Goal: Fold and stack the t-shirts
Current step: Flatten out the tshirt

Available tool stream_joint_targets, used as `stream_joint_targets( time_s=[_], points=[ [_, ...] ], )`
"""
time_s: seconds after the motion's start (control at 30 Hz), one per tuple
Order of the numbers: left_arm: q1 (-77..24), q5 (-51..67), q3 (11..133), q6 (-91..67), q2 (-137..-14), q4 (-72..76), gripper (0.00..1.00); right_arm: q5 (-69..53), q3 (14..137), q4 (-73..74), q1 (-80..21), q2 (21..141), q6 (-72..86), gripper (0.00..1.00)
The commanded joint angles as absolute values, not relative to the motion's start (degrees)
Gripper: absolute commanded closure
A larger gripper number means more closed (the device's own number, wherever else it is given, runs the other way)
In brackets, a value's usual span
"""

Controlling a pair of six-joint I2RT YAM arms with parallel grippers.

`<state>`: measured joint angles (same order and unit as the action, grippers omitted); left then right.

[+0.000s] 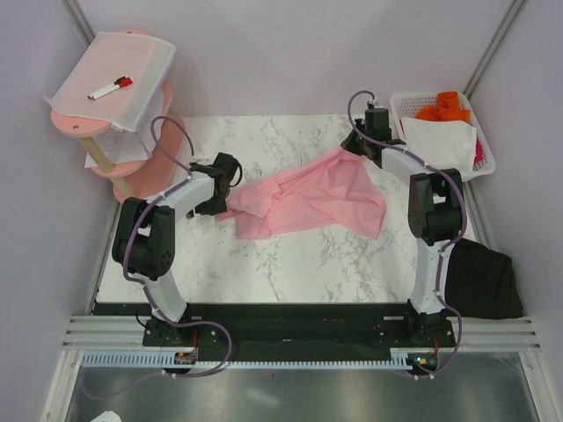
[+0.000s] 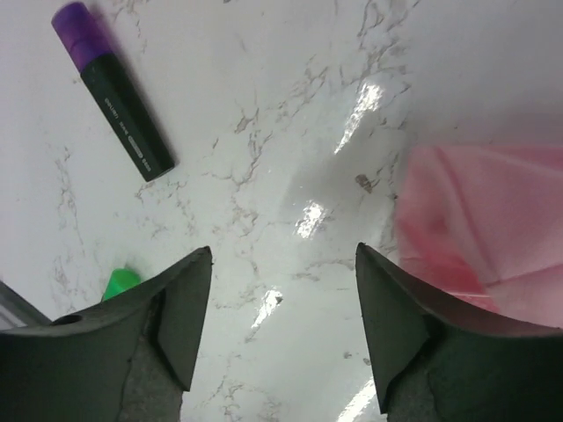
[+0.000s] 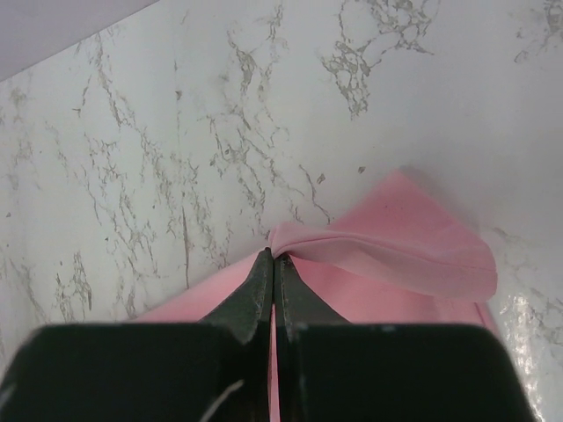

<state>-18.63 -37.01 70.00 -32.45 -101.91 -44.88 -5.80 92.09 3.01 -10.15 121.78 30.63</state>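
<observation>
Pink t-shirt (image 1: 317, 198) looked light, limp; R gripper (image 3: 274, 264) pinched a fold, L gripper (image 2: 281, 259) spread, empty; prob. best grab: nearest edge.

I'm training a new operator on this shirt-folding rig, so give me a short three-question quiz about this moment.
1. True or false: the left gripper is clamped on the pink shirt.
2. Where does the black shirt lie in the top view? A far left; B near right; C centre.
3. Fill in: the right gripper is shut on a corner of the ____ shirt.

Key: 1 false, its jaws stand open over bare marble; 2 B; 3 pink.
</observation>
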Motion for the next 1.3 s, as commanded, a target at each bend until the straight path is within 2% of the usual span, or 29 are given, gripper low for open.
stream_joint_targets(
  time_s=[0.0,0.2,0.37,0.57,0.97,1.27],
  points=[
    [-19.07,-38.06,71.54,-35.16,-99.41,-46.85,0.22,-7.2,95.53,1.23,-9.4,122.96,30.85,1.0],
    [-27.06,-36.22,76.54,-30.43,-96.5,-43.78,0.21,-8.17,97.38,0.88,-9.32,124.1,31.73,1.0],
    [-31.72,-30.77,84.1,-26.46,-103.34,-40.69,0.22,-9.05,98.35,0.79,-9.32,124.63,32.34,1.0],
    [-33.22,-28.83,91.31,-24.17,-113.63,-40.78,0.23,-9.14,98.0,1.14,-9.4,124.63,32.08,1.0],
    [-37.0,-28.92,95.62,-24.44,-115.66,-40.61,0.25,-9.49,97.38,1.05,-9.32,125.24,31.9,1.0],
    [-39.29,-28.21,102.92,-23.55,-122.52,-40.69,0.25,-9.67,97.21,0.79,-9.4,125.95,31.82,1.0]
  ],
)
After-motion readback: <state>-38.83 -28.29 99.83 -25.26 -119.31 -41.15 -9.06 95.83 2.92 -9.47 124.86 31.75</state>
